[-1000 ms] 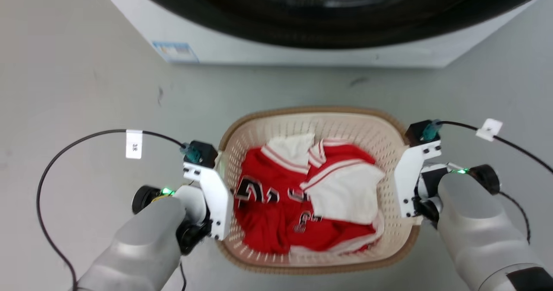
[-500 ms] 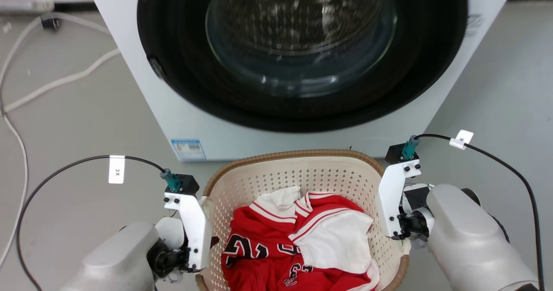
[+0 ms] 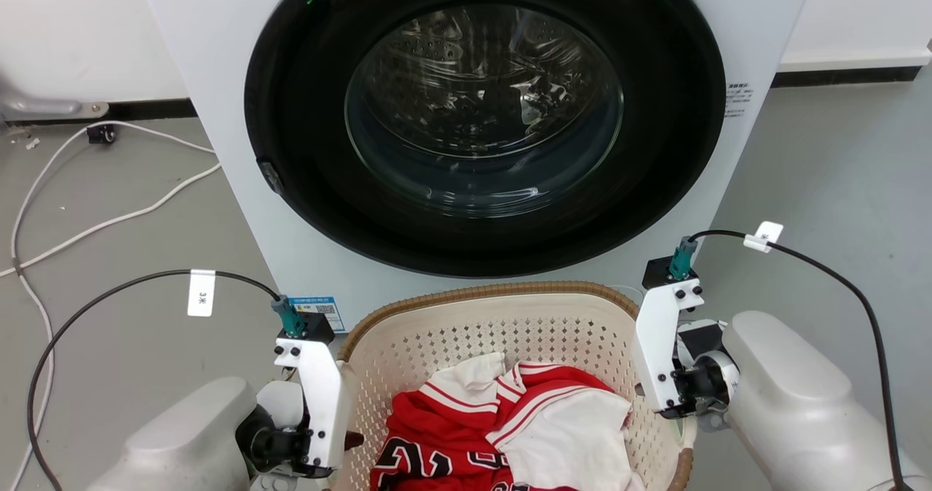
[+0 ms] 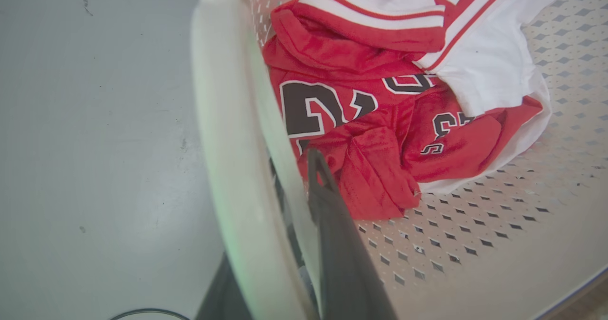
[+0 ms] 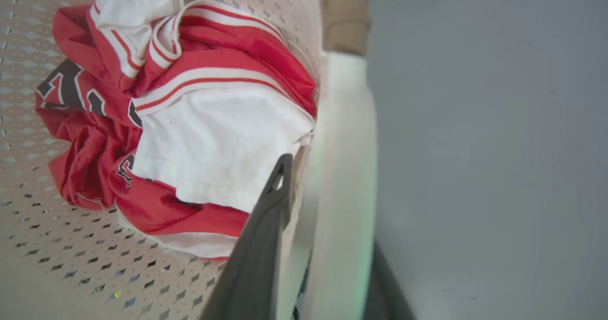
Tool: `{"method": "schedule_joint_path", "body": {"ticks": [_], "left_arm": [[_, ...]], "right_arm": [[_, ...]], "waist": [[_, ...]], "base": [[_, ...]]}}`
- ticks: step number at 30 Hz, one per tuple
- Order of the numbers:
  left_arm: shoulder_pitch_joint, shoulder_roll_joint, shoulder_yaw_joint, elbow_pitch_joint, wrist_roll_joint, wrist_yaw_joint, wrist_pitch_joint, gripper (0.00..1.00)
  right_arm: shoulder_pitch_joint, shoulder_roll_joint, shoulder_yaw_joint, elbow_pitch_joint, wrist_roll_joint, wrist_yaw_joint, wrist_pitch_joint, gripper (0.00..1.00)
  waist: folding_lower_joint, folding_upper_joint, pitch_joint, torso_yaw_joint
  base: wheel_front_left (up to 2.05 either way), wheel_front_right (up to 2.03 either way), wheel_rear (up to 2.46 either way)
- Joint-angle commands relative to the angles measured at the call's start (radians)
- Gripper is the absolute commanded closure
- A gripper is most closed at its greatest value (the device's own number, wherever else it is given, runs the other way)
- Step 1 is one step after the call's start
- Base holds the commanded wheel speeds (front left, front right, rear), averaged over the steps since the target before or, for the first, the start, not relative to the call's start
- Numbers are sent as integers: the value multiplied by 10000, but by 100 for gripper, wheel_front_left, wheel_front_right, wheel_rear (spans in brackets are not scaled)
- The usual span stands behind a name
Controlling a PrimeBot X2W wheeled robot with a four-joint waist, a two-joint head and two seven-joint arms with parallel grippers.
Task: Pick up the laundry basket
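Two grips set: left gripper point(image 4: 280, 187) pinches the white left handle point(image 4: 223, 120), laundry basket point(image 3: 495, 291) hangs between the arms just before the washing machine point(image 3: 204, 76), right gripper point(image 5: 323, 177) pinches the right handle point(image 5: 346, 144) — looks mid-lift — next, raise both level.

Bright even light, glare on glass, blurred wrist foregrounds

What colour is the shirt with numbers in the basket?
The shirt is red with black, white-edged numbers; clearest in the left wrist view.
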Motion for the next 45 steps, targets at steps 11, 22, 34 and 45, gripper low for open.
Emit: {"method": "schedule_joint_path", "body": {"ticks": [11,22,34,45], "left_arm": [[-192,110,-295,199,-337,-177,585,100],[-155,112,-442,269,-407,-177,593,100],[-323,40,-500,538,-259,-156,-19,100],[-372,47,-460,746,-349,-155,-358,100]], "right_arm": [[-436,-272,498,610,209,13,276,100],[-471,0,706,1096,342,13,167,100],[-350,41,930,1222,676,15,39,100],[-316,32,1120,1438,820,13,-148,100]], "waist": [[3,-1,-315,-1],[3,-1,-564,-52],[3,-1,-557,-59],[3,-1,-525,-69]], "base": [[0,0,0],[0,0,0],[0,0,0],[0,0,0]]}}
